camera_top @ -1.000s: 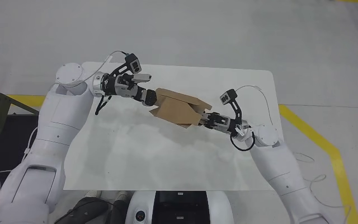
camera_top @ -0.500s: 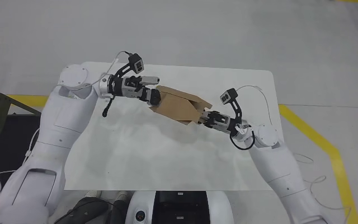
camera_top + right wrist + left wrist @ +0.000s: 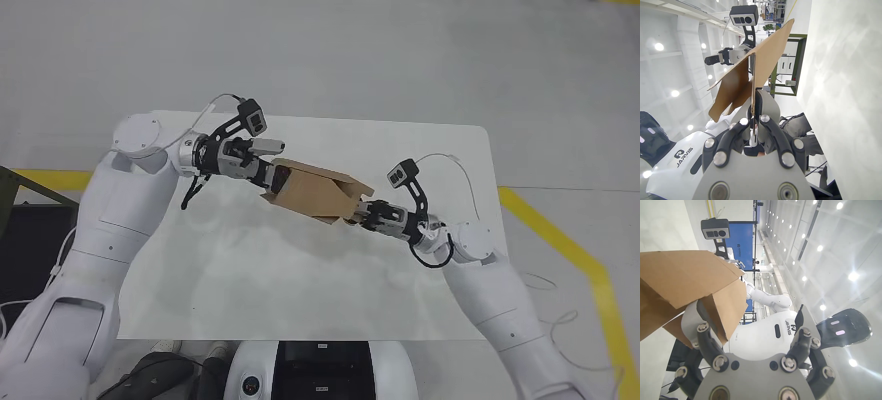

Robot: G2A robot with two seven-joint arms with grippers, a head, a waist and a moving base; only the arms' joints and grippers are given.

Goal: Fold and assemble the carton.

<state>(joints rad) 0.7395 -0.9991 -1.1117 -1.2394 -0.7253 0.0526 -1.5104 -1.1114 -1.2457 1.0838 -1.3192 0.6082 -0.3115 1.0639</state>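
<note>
Above the white table (image 3: pixel 200 270), the light, bendy carton (image 3: pixel 315 192) looks best held near its creases: the right gripper (image 3: pixel 754 108) clamps a flap edge, and the left gripper (image 3: pixel 748 309) is spread wide beside another.

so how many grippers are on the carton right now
2. The right gripper is shut on a flap of the carton; the left gripper, open, has one finger against its other end.
</note>
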